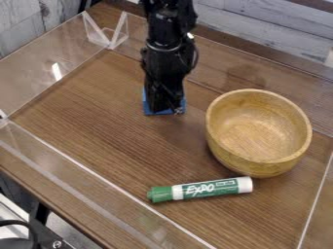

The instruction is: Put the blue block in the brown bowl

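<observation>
End effector [162, 109] at blue block [163, 102]

The fingers [162, 110] were down at the block [164, 101], beside the bowl [258, 132]; the marker [201, 190] lay nearer the camera.

Evenly bright scene, pale sheen toward the left, soft shadows; fine detail slightly blurred

arm colour: all of its links are showing black [170, 29]
arm shape: narrow, jointed segments are giving it an uneven, knobbly outline
gripper: the black gripper [164, 100] is displaying slim, dark fingers
fine markings: blurring too much to tell
</observation>
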Robot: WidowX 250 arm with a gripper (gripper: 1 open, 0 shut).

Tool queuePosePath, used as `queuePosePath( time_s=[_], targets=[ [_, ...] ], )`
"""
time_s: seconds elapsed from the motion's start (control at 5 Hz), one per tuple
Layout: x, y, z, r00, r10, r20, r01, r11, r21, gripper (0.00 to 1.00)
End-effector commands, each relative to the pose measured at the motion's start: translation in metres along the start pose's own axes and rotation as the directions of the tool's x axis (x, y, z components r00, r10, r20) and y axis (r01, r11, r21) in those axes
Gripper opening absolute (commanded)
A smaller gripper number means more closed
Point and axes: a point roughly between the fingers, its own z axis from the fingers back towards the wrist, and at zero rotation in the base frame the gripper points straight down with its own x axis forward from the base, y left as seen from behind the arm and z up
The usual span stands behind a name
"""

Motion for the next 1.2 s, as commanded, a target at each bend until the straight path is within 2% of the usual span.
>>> queuePosePath(
  time_s=[0.0, 1.0],
  targets=[
    [0.012, 0.008, 0.028, 0.998, 0.003, 0.058, -0.006, 0.998, 0.056, 0.00],
    [0.019, 0.010, 0.040, 0.996, -0.013, 0.083, 0.007, 0.998, 0.066, 0.00]
  ],
)
